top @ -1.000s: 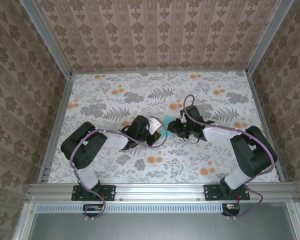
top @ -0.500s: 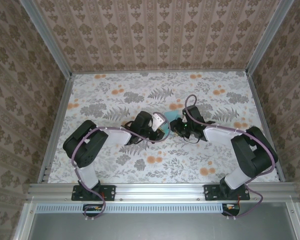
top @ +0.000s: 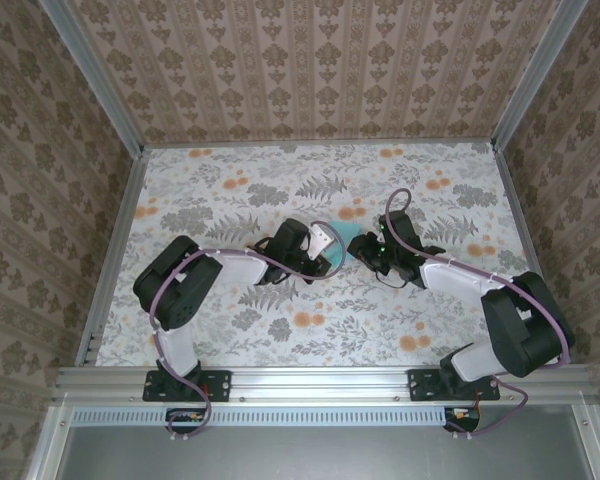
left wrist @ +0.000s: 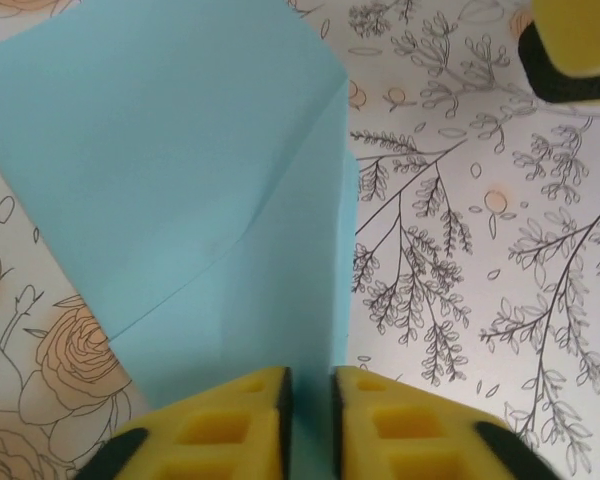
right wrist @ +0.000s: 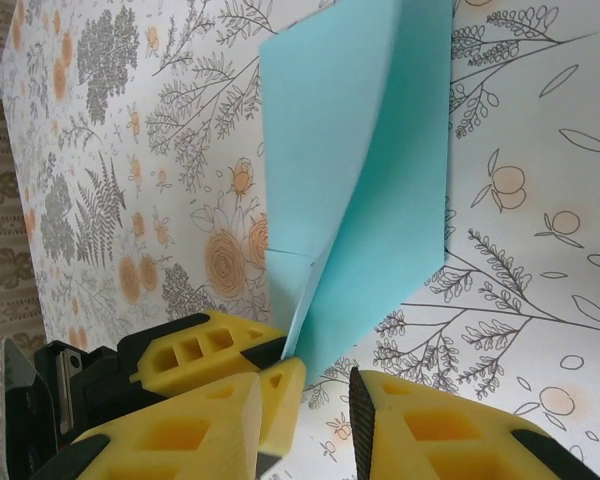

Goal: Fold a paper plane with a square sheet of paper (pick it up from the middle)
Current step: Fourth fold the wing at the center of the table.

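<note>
The square sheet of paper (top: 359, 240) is light teal and partly folded, with a flap standing up off the table (right wrist: 380, 150). It sits mid-table between both grippers. My left gripper (top: 327, 252) reaches in from the left. Its yellow jaws stand nearly together with a paper edge running between them (left wrist: 310, 415). In the right wrist view the left gripper's fingers (right wrist: 205, 352) pinch the sheet's lower corner. My right gripper (top: 372, 250) faces it from the right, jaws apart (right wrist: 305, 388), with the left gripper's fingertip and the sheet's corner showing between them. The sheet (left wrist: 180, 170) shows one diagonal crease.
The table (top: 230, 190) wears a floral cloth in grey and orange. Patterned walls close it in at the back and sides, with metal rails (top: 110, 250) along the edges. A right-gripper finger (left wrist: 575, 45) shows in the left wrist view's top right corner.
Both grippers and the paper have shifted to the right and slightly farther back. The left jaws opened a little and then narrowed on the paper. The right arm has drawn back to the right.
</note>
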### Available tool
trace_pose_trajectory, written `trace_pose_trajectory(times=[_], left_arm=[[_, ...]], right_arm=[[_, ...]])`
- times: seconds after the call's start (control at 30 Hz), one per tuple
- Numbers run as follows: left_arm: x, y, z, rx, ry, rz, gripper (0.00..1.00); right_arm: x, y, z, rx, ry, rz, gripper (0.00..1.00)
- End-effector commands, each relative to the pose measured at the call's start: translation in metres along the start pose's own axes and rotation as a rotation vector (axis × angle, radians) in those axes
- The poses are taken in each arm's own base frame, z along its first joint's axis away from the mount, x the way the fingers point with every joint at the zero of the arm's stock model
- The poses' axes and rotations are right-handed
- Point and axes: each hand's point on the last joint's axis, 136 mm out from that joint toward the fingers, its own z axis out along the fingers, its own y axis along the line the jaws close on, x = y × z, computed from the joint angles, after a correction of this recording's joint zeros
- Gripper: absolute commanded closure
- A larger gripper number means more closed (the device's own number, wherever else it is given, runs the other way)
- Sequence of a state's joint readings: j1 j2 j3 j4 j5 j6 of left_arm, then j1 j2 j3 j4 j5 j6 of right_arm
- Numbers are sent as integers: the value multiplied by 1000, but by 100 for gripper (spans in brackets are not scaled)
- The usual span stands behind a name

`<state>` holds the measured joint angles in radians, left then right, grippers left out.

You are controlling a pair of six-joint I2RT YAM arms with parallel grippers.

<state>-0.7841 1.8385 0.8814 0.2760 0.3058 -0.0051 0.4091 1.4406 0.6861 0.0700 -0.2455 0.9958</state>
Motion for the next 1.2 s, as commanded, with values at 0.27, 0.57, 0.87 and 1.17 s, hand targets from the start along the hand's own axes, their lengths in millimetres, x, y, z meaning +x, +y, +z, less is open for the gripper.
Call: trace_pose_trajectory(times=[0.27,0.57,0.87,1.17], left_arm=[[-14,3,-22,71,-111,-206,99],[-20,5,-29,171,-170,-391,100],[-17,1,-26,224,-133,-501,100],[-14,-3,-21,260,-82,-555,100]], right_arm=[[6,2,7,-48,29,0,70],[8,14,18,-72,61,1,70],[10,18,37,-70,104,5,70],[13,14,51,-65,134,-12,65]])
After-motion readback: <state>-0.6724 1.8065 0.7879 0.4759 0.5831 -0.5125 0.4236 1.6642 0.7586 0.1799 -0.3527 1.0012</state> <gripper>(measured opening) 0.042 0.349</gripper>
